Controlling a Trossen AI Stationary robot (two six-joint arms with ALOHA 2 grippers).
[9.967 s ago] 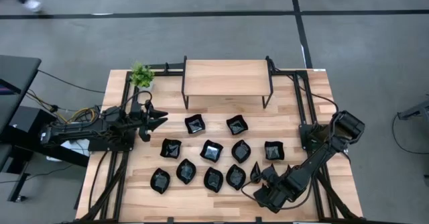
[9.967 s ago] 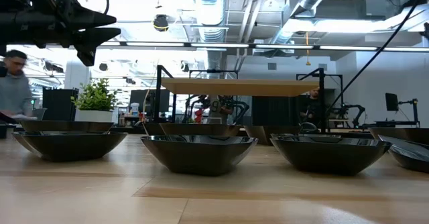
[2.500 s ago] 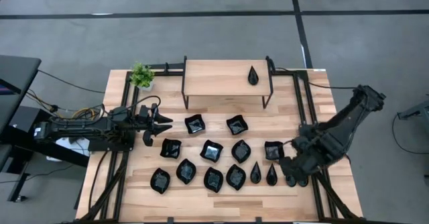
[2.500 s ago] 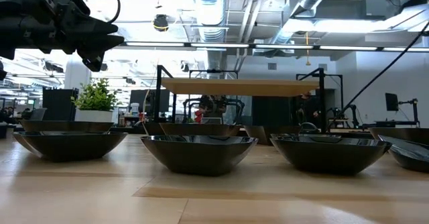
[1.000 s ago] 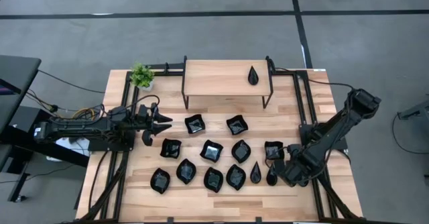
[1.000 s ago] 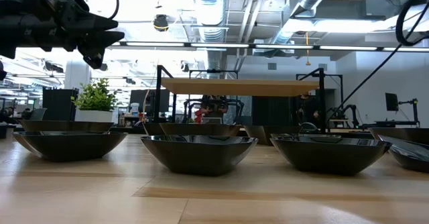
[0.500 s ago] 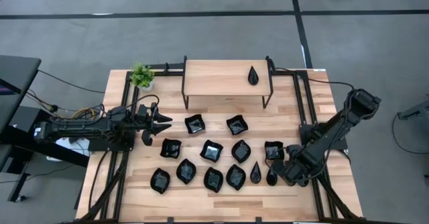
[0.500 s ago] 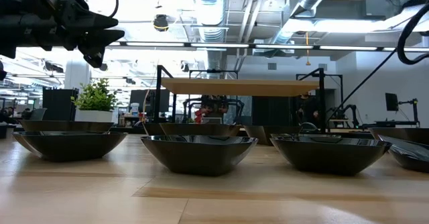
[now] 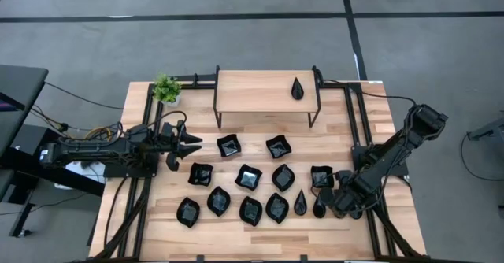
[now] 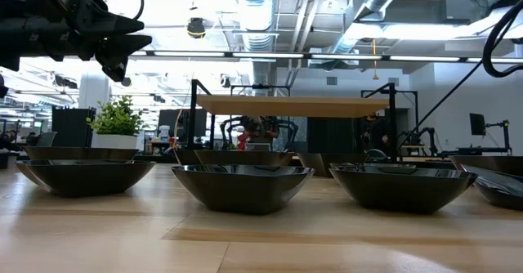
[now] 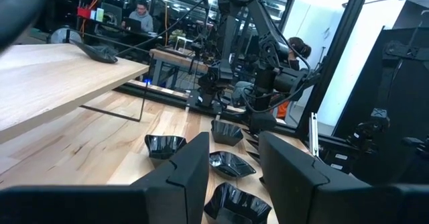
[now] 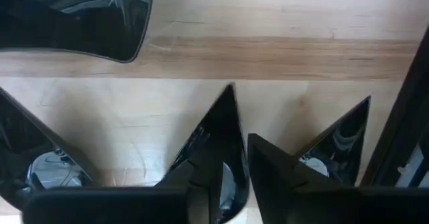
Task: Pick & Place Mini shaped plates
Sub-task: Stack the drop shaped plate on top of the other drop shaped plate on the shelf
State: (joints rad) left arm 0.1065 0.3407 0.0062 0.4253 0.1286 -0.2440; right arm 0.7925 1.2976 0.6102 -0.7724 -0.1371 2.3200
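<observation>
While glossy and black, the teardrop plate [image 9: 319,207] tapers.

No legible text, label, brand, number or sign appears on the table, the black dishes, the robot arms or the workshop beyond them.

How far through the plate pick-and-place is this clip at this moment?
Done: one teardrop plate sits on the raised wooden shelf. In hand: the right gripper is down at the table's front right, around the edge of another teardrop plate; nothing is lifted. Left: that plate and the other black plates on the table. The left gripper waits open at the left side.
</observation>
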